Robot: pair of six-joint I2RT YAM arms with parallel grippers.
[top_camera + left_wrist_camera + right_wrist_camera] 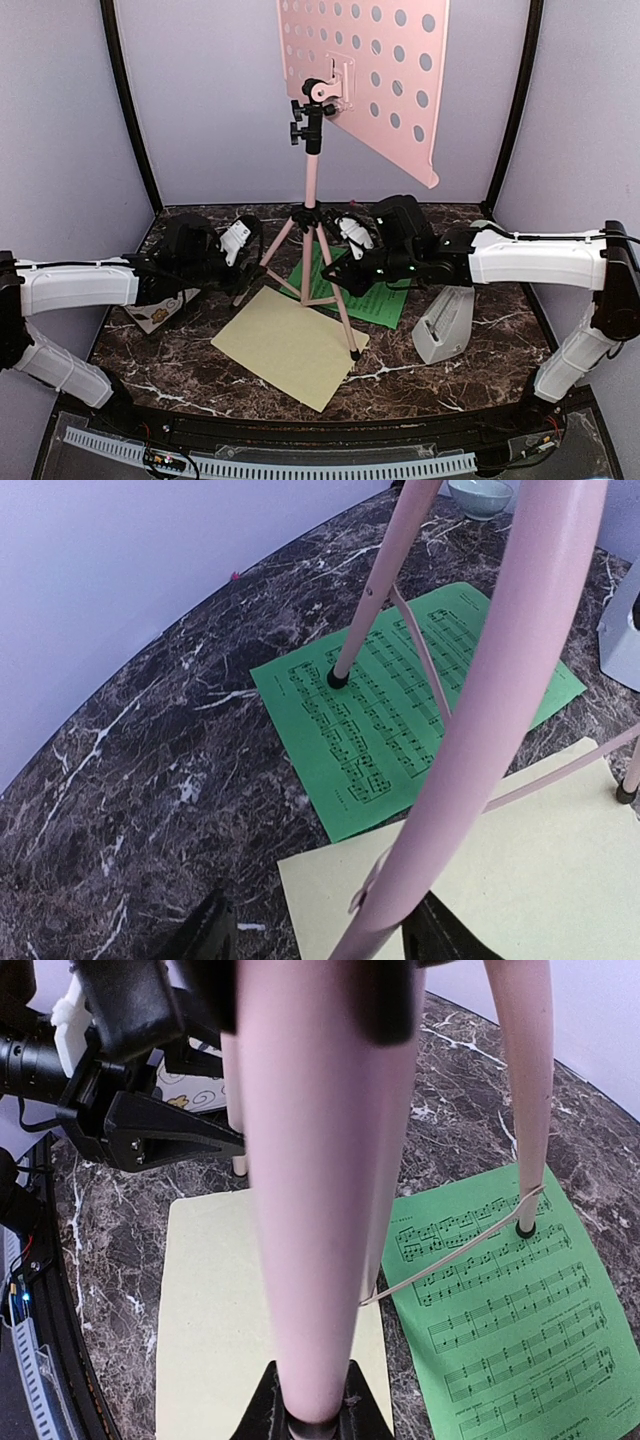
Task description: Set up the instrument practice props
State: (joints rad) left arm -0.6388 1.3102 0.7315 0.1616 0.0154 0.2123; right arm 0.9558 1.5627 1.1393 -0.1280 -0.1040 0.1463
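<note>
The pink music stand [312, 180] stands upright on its tripod at mid-table, its perforated desk [375, 60] tilted at the top. One foot rests on the green music sheet [385, 300], one on the pale yellow music sheet [290, 345]. My left gripper [240, 240] is open, with the left tripod leg [480, 730] between its jaws, close to the right finger [450, 940]. My right gripper [352, 232] is shut on the right leg [320, 1210], both fingers [265, 1410] pressing on it. The light-grey metronome [445, 325] stands to the right of the sheets.
A floral tile [160, 315] lies under my left arm. A small pale green bowl [480, 495] sits at the back. Pale lavender walls enclose the dark marble table [480, 390] on three sides. The left gripper shows in the right wrist view [130, 1110].
</note>
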